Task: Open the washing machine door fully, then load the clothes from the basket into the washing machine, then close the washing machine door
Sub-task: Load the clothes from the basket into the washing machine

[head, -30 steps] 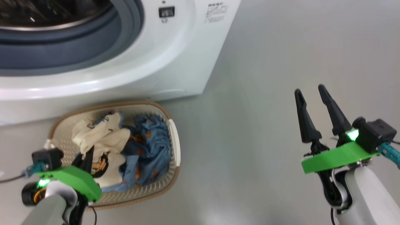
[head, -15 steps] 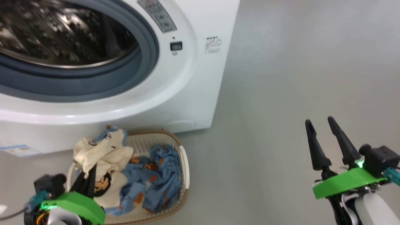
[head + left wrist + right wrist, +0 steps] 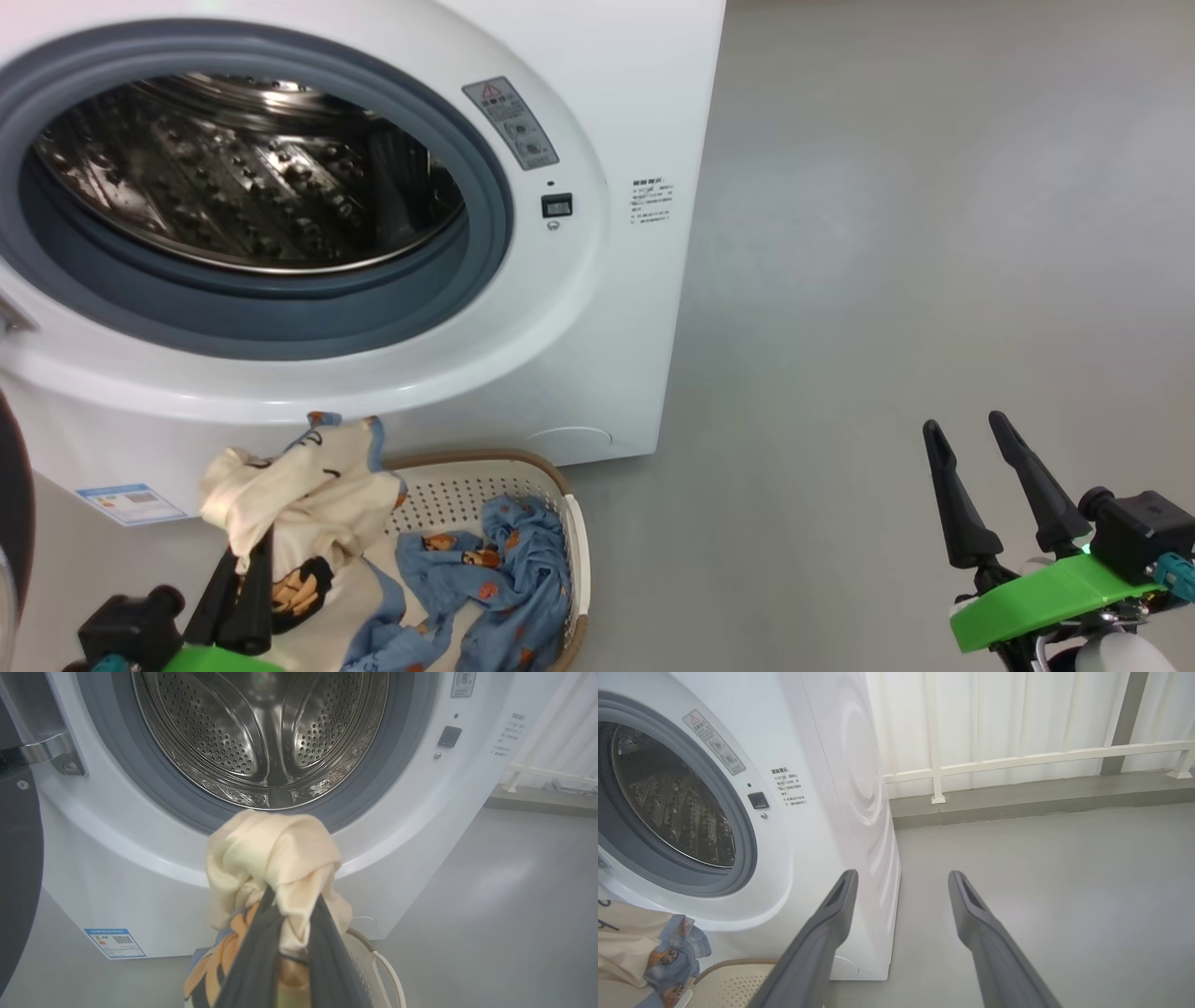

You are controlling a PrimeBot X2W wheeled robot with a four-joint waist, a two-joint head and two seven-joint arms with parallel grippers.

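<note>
The washing machine (image 3: 597,308) stands open, its steel drum (image 3: 261,728) bare inside the grey seal. The door's black edge (image 3: 13,532) shows at the far left, swung wide on its hinge (image 3: 51,753). My left gripper (image 3: 250,546) is shut on the cream piece (image 3: 275,849), which hangs bunched above the basket (image 3: 448,495), below the drum's mouth. Part of the blue fabric (image 3: 504,569) lies in the basket; a blue edge lifts with the cream piece. My right gripper (image 3: 963,425) is open over bare floor to the right, holding nothing.
A blue label (image 3: 131,504) sits low on the machine's front. Grey floor (image 3: 887,280) stretches to the right of the machine. A white railing (image 3: 1017,758) and a raised curb run along the wall behind.
The head camera has tilted up, bringing the drum into view. My left gripper has raised the cream piece out of the basket toward the machine's front. The right gripper stays open.
</note>
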